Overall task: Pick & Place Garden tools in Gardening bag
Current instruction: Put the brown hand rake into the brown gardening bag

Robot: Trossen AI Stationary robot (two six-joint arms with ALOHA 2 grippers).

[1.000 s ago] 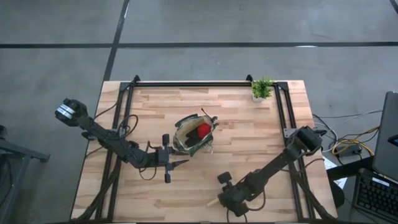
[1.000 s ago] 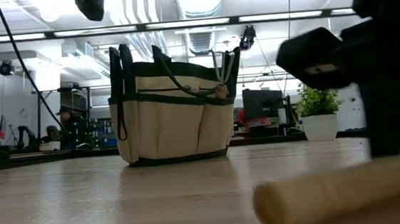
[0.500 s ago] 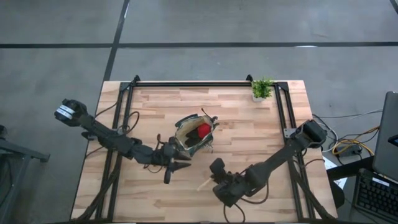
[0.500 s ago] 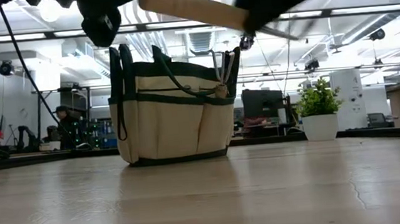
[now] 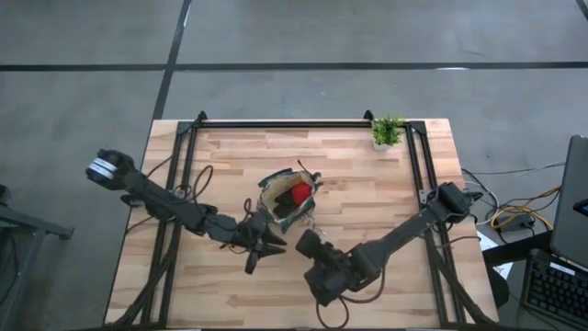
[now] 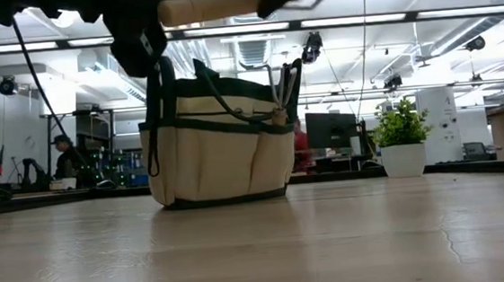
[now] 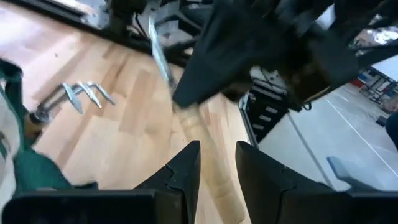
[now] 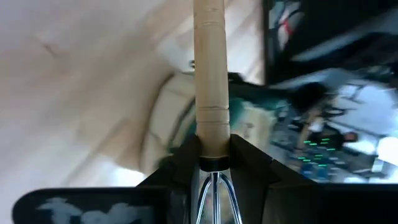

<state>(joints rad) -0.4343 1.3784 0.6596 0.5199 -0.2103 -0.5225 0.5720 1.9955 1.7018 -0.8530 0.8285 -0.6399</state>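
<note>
Your right gripper point(image 8: 212, 163) clamps the wooden-handled tool point(image 8: 210, 74) mid-frame by the gardening bag point(image 5: 283, 202); left gripper point(image 7: 216, 163) slightly parted, empty.

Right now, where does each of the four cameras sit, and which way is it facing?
High: overhead, straight down on the table, both arms and the gardening bag.
Low: table height, level toward the bag; arms overhead, the wooden-handled tool aloft.
Left wrist: past the left gripper toward the other arm.
Right wrist: along the right gripper, shut on the tool.
Shared: the bag and the tool show in the low and right wrist views.
</note>
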